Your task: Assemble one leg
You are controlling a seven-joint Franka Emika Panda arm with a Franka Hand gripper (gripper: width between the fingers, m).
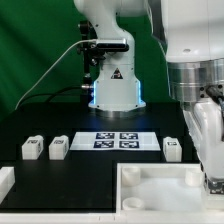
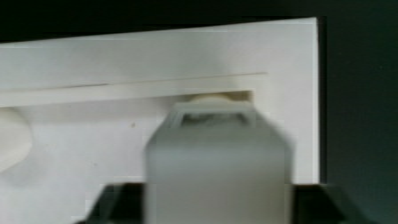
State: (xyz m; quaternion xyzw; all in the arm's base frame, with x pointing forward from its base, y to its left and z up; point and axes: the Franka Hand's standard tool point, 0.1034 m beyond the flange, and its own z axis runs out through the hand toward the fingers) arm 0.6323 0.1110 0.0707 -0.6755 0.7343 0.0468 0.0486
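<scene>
In the wrist view my gripper [image 2: 217, 208] is shut on a leg [image 2: 217, 150], a pale block filling the gap between the two dark fingers [image 2: 128, 205]. Its far end sits at a notch beside a ridge of the large white tray-like part [image 2: 125, 60]. In the exterior view my gripper [image 1: 212, 172] hangs over the right end of that part [image 1: 150, 170], and the held leg's lower part shows below the hand. Three more legs stand on the black table: two on the exterior view's left [image 1: 32, 148] [image 1: 58, 149] and one on the right [image 1: 172, 148].
The marker board [image 1: 118, 141] lies in front of the robot base [image 1: 112, 90]. Another white piece [image 1: 5, 181] shows at the exterior view's lower left edge. A cable runs along the back left.
</scene>
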